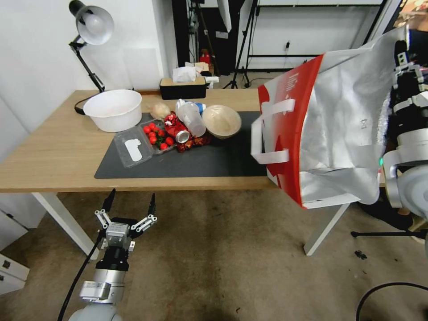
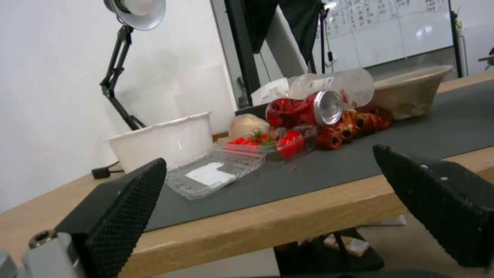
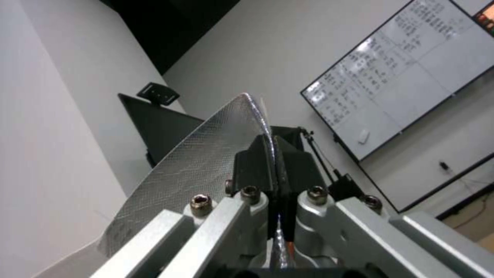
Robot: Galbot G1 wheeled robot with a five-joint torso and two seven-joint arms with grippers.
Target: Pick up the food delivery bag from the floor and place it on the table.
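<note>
The food delivery bag (image 1: 330,133), silver foil with a red side panel and white strap handles, hangs tilted in the air over the right end of the table (image 1: 49,156). My right gripper (image 1: 401,53) holds the bag's upper rim. In the right wrist view the right gripper (image 3: 273,154) is shut with the foil edge of the bag (image 3: 206,166) pinched between its pads. My left gripper (image 1: 130,200) stands open and empty below the table's front edge, above the floor (image 1: 223,258). In the left wrist view the left gripper (image 2: 268,185) points at the table edge (image 2: 288,220).
On the dark grey mat (image 1: 200,160) lie a clear tomato tray (image 1: 142,142), a crushed can (image 1: 183,136), a plastic cup (image 1: 191,117) and a beige bowl (image 1: 221,120). A white plastic bowl (image 1: 113,109), a desk lamp (image 1: 91,26) and a tissue box (image 1: 183,87) stand behind.
</note>
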